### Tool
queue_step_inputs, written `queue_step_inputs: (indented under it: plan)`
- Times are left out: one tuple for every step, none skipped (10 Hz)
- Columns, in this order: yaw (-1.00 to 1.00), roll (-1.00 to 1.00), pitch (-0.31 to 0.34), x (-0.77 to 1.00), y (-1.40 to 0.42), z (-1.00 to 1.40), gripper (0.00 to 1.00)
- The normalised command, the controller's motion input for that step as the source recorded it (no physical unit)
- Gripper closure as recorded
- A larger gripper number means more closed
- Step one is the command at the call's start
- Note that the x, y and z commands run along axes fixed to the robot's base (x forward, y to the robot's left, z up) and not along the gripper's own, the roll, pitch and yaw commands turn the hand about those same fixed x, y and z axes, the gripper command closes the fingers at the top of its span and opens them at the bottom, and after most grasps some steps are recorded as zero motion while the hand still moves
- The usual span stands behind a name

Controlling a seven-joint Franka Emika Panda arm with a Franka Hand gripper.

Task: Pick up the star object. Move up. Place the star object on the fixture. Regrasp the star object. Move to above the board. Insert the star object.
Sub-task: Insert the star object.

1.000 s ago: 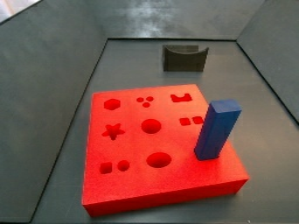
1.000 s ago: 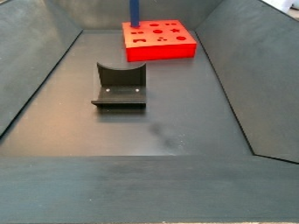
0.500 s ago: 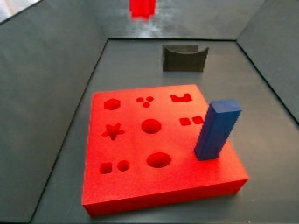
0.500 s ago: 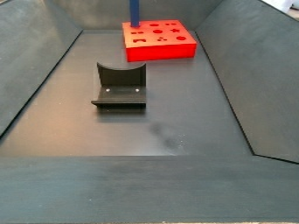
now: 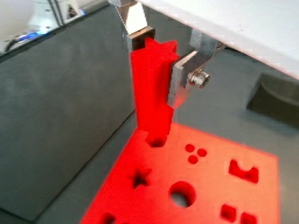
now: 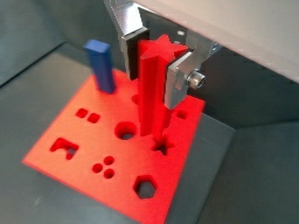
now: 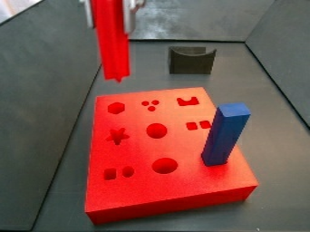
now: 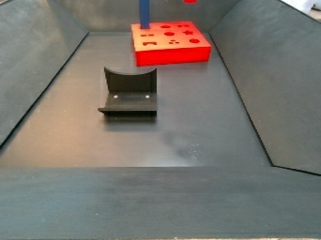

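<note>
Gripper: the gripper (image 7: 111, 7) hangs at the upper left of a side view, above the back left part of the board; its silver fingers (image 6: 177, 77) are pinched on the top of the star object, seen in both wrist views
Star object: the star object (image 7: 111, 41) hangs upright from the jaws as a long red bar; its lower end is clear of the board, apart from it; in a wrist view its star-shaped top (image 6: 156, 45) shows between the plates
Board: the board (image 7: 164, 186) fills the middle of the frame; its star-shaped hole (image 7: 118, 137) lies at the left, forward of where the peg hangs
Blue block: the blue block (image 7: 224, 134) stands upright at the board's right edge, well apart from the peg
Fixture: the fixture (image 7: 190, 59) sits empty at upper centre, behind the board
Step in hand: judged to be moving above the board ahead of insertion; to do it well, bring the peg plumb over the star hole, match the star points to the cut-out, then lower slowly without tilt
Writing: no brand, label or lettering can be read anywhere
</note>
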Motion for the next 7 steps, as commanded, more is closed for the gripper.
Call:
queue_step_inputs:
  plan:
    - [-0.69,-0.11,-0.071,-0.13,-0.3,-0.56,1.0]
    - [-0.71,-0.09,-0.11,-0.07,-0.32,-0.52,1.0]
    - [-0.73,-0.06,-0.126,0.0,-0.28,-0.52,1.0]
    - [-0.59,-0.08,0.0,0.27,-0.12,-0.7,1.0]
    - [-0.4,-0.09,0.0,0.14,0.01,-0.71,1.0]
    - [0.0,0.0,0.0,-0.08,0.07,-0.5,1.0]
    - [0.0,0.0,0.0,0.0,-0.02,-0.03,1.0]
